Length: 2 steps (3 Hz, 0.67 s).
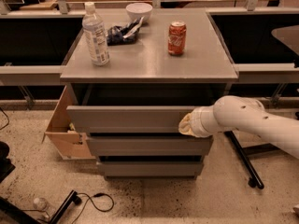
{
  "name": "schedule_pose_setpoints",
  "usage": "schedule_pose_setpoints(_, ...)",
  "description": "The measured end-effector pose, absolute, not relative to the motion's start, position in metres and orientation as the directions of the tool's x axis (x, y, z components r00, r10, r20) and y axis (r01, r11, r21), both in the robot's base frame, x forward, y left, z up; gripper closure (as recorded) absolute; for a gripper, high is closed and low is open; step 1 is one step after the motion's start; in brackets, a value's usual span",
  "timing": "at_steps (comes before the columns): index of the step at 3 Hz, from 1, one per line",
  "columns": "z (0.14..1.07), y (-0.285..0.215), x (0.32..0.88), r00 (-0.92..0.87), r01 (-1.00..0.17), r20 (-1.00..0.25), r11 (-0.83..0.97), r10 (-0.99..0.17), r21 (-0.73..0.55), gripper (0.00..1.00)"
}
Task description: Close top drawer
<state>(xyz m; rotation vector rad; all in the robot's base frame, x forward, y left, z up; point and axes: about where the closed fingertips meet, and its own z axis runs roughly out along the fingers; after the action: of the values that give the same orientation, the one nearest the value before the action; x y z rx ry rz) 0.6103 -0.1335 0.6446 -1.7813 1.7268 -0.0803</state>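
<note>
The gripper (186, 124) sits at center right of the frame, against the right end of the top drawer (124, 117) front. Its tip is largely masked by the white arm (243, 120), so released or clenched cannot be told. The arm is cut off at the right edge. The top drawer stands partly pulled out below the cabinet top (149, 64), and its interior is dark and hard to make out. On top stand a water bottle (96, 34), a bowl (139, 11), a red soda can (177, 32) and a dark crumpled bag (122, 33). At lower left, a cardboard box (60, 129) is partly hidden behind the cabinet.
</note>
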Motion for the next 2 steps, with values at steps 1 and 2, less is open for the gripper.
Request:
schedule_pose_setpoints(1,0.6445,-0.1334,0.6103,0.132,-0.874,-0.385,0.076,-0.914,-0.48,0.5)
schedule_pose_setpoints(2,0.6445,-0.1334,0.6103,0.132,-0.874,-0.385,0.076,-0.914,-0.48,0.27)
